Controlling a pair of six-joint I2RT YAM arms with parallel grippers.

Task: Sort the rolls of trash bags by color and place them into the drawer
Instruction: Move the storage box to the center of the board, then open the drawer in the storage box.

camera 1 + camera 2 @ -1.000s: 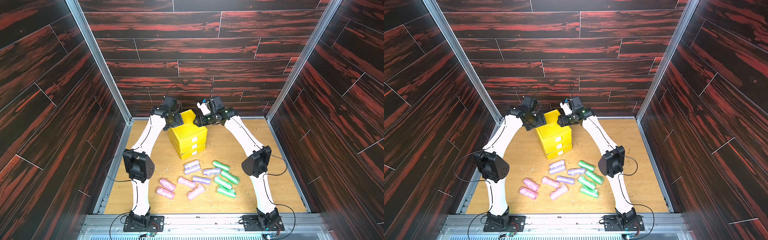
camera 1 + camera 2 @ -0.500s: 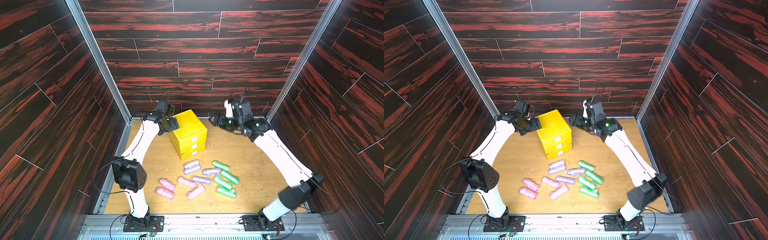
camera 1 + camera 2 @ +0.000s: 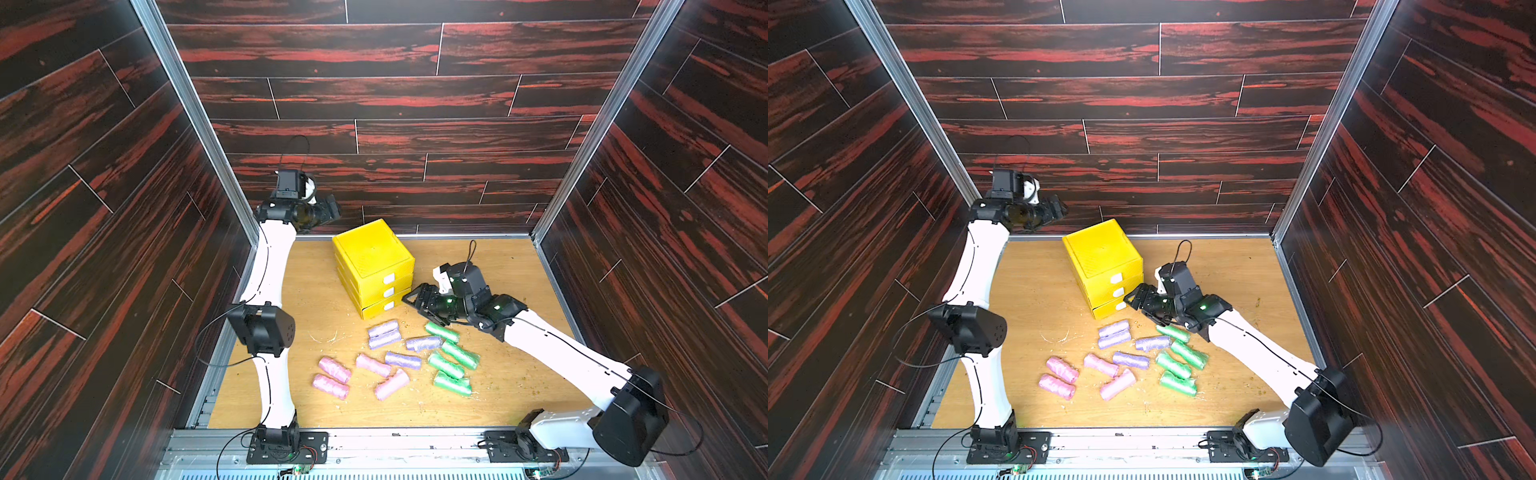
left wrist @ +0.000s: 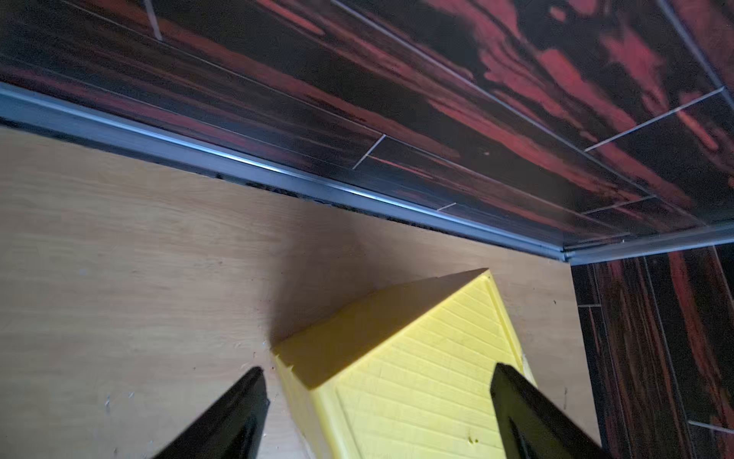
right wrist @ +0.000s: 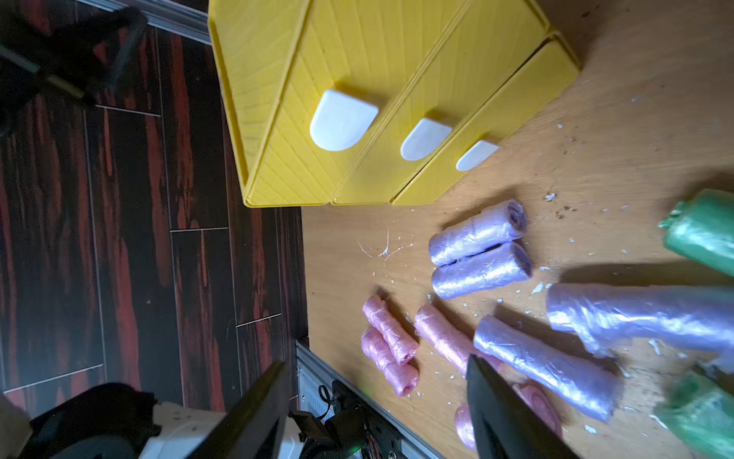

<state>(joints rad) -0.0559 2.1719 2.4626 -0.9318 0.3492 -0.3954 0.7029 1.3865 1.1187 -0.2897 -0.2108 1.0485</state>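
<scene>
Drawer point(image 3: 374, 266): yellow ribbed cube with three tiers, standing at the rear centre of the table point(image 3: 316, 291). In front of it we count four pink rolls point(image 3: 334, 370), four lavender rolls point(image 3: 384, 332) and four green rolls point(image 3: 453, 355), all loose. The right wrist view shows the white tabs point(image 5: 343, 121) close up; the left wrist view shows only the drawer's top corner. Left fingers point(image 4: 234, 417) spread, empty, raised beside the drawer. Right fingers point(image 5: 500, 417) spread, empty, raised well above the table. A second ago both were at the drawer's top.

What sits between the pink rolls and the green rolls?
Lavender rolls, lying loose; both top views show them separating the pink rolls from the green rolls.
</scene>
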